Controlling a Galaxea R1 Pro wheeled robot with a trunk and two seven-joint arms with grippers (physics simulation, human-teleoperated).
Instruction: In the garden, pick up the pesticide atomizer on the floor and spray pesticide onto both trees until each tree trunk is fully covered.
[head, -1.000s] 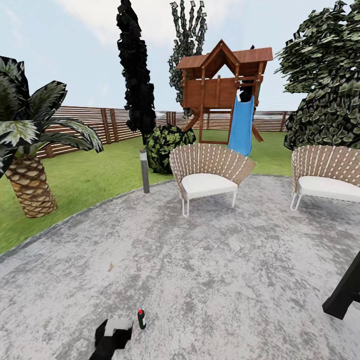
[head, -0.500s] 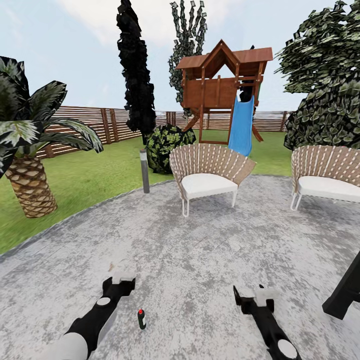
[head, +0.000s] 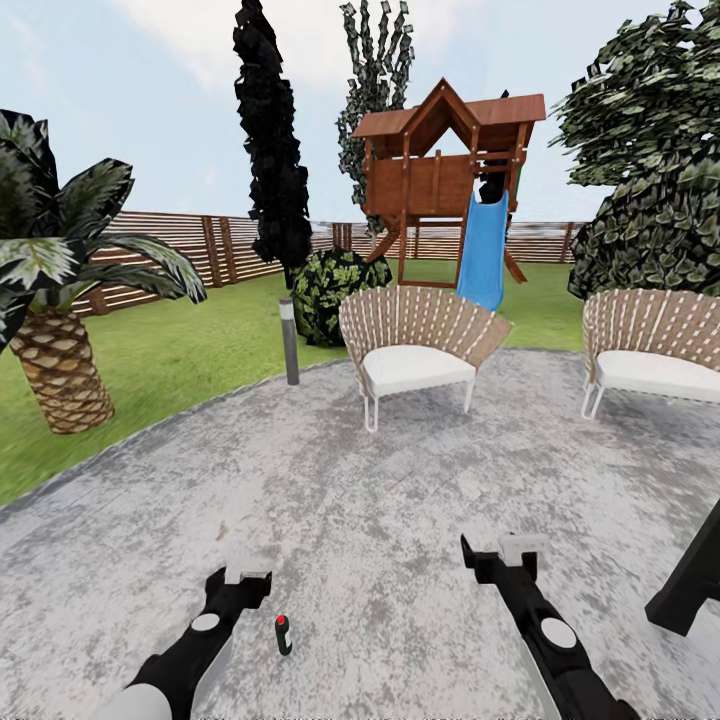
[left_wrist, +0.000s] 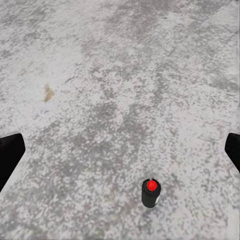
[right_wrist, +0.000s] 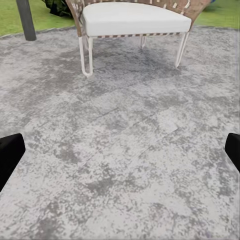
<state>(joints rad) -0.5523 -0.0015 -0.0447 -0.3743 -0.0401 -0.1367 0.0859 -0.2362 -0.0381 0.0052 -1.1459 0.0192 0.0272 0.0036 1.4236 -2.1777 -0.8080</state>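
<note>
The pesticide atomizer (head: 283, 634), a small dark green bottle with a red cap, stands upright on the grey speckled stone patio (head: 400, 500), not on the grass. My left gripper (head: 246, 578) hovers just left of it and slightly beyond. In the left wrist view the atomizer (left_wrist: 150, 193) sits below and ahead of the open left gripper (left_wrist: 120, 155), whose black fingers (left_wrist: 10, 152) are spread wide. My right gripper (head: 512, 552) is open over bare paving and holds nothing. The pale-trunked trees are out of view.
Two wicker chairs (head: 420, 350) (head: 650, 350) with white cushions stand at the patio's far side; the nearer chair (right_wrist: 135, 20) faces my right hand. A grey bollard (head: 290, 342), a short palm (head: 60, 330), a black cypress (head: 270, 140), a playhouse with a blue slide (head: 483, 250) and a slat fence (head: 200, 250) lie beyond.
Both arms have come up into the head view from below. In the last half second the left gripper drew back slightly toward the atomizer and the right one rose a little.
</note>
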